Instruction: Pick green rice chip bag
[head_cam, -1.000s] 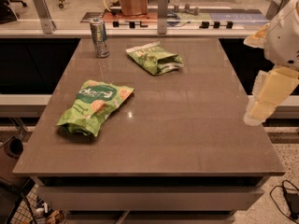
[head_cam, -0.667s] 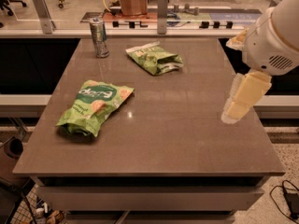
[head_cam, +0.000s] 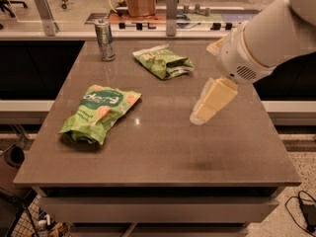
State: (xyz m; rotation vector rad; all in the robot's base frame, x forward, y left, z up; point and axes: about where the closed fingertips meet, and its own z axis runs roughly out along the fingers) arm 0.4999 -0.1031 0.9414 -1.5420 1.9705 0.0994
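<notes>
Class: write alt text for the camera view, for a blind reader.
A robot's hand hangs above the right half of the table, apart from the green rice chip bag lying near the left edge. A smaller olive-green bag and an upright can sit farther back.

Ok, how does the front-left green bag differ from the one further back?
The green rice chip bag is larger and brighter, with big white lettering; the olive bag is smaller, duller, white-edged. The first lies front-left, the olive bag further back, right of the can. Both lie flat on the table; the gripper hangs above it to their right.
</notes>
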